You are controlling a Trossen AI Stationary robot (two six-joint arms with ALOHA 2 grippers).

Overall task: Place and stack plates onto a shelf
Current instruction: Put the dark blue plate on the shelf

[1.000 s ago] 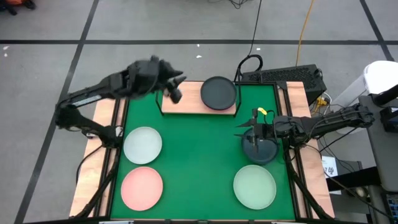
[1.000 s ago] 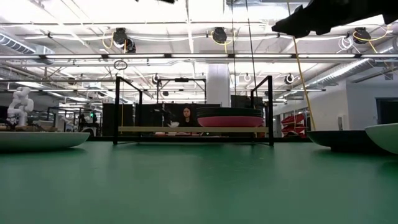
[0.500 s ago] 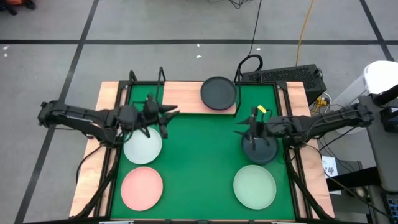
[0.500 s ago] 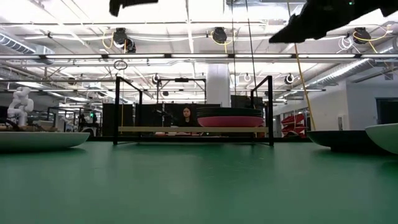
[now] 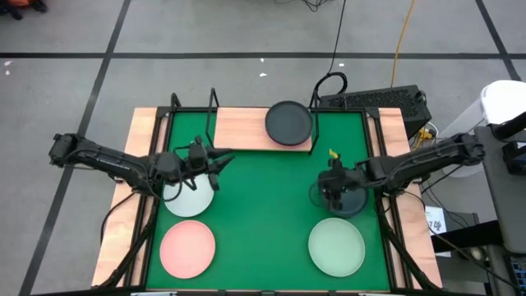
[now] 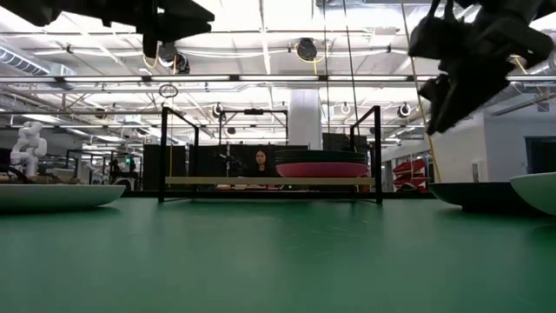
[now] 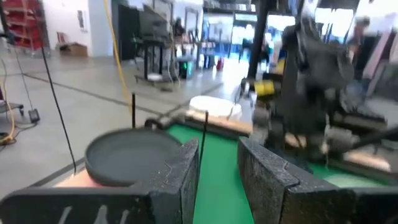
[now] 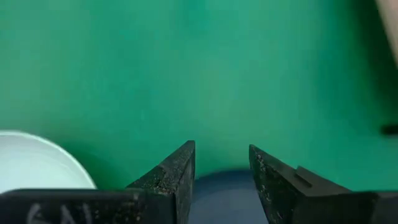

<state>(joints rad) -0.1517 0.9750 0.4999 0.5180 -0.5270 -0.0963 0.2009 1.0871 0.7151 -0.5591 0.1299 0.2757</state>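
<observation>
Four round, shallow plates are lying loose on the green mat [image 5: 263, 205] covering the tabletop, and a small stack is sitting on the shelf [image 5: 246, 130]. The shelf is a light wood board on a thin black metal frame, standing at the mat's far edge; its right end is carrying a dark plate [image 5: 288, 122] on top of a hot pink plate [image 6: 321, 169], which shows beneath it in the low view. The shelf's left half is bare wood.

On the left side of the mat a whitish plate [image 5: 187, 197] is lying behind a pale pink plate [image 5: 187, 249]. On the right a dark grey plate [image 5: 345, 200] is lying behind a mint plate [image 5: 336, 247].

The left gripper [image 5: 215, 162] is hovering over the far rim of the whitish plate, its flat, grainy black fingers [image 7: 180, 168] parted and holding nothing. The right gripper [image 5: 331, 187] is pointing down over the dark grey plate, its fingers [image 8: 177, 171] likewise spread and empty.
</observation>
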